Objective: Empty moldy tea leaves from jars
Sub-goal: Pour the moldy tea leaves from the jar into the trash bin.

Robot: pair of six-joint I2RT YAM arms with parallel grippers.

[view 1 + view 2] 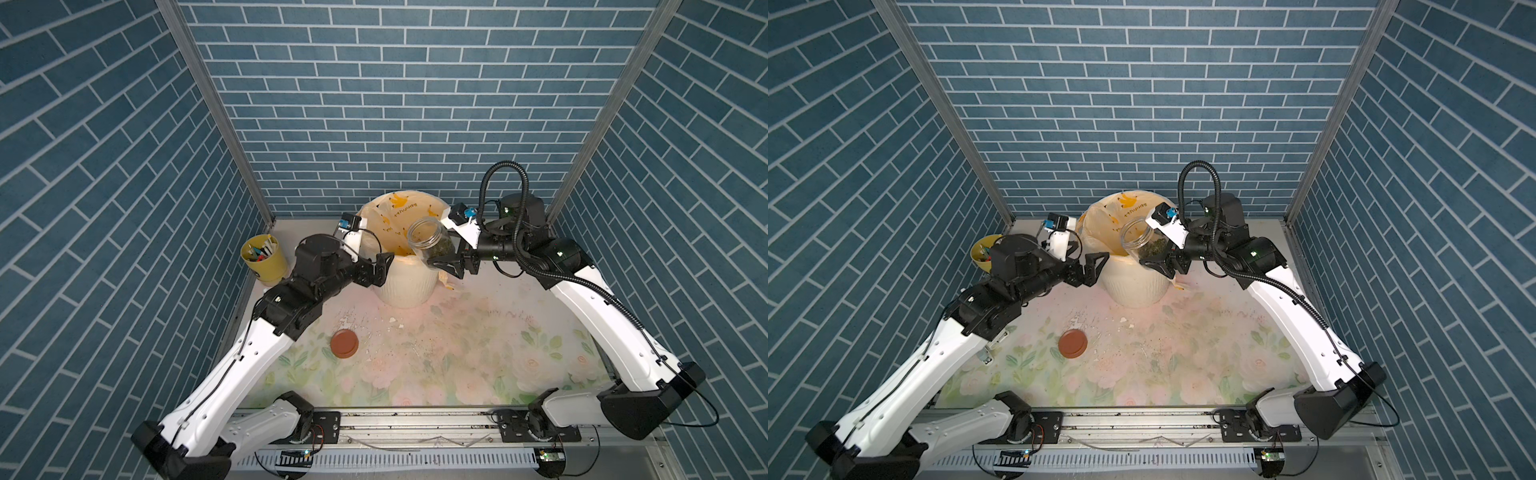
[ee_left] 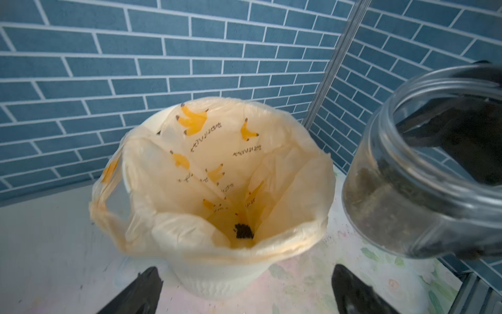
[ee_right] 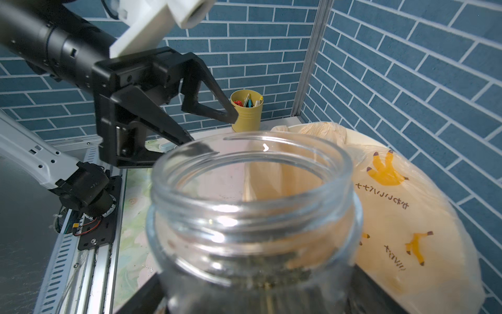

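My right gripper (image 1: 442,251) (image 3: 255,296) is shut on the clear glass jar (image 1: 428,239) (image 1: 1140,240) (image 3: 252,206). The lidless jar is tilted, mouth toward the left, above the cream bin (image 1: 401,286) (image 2: 217,280). Dark olive moldy tea leaves (image 1: 442,248) (image 3: 260,269) (image 2: 380,206) lie against the jar's lower wall. A small dark clump (image 2: 244,231) sits at the bottom of the banana-print bag. My left gripper (image 1: 384,269) (image 1: 1098,269) (image 3: 214,130) stands open beside the bin's left rim, holding nothing.
The reddish-brown lid (image 1: 344,344) (image 1: 1072,344) lies flat on the floral mat, front left of the bin. A yellow cup of pens (image 1: 266,259) (image 3: 246,110) stands at the back left by the wall. White crumbs (image 1: 392,320) and dark specks are scattered in front of the bin.
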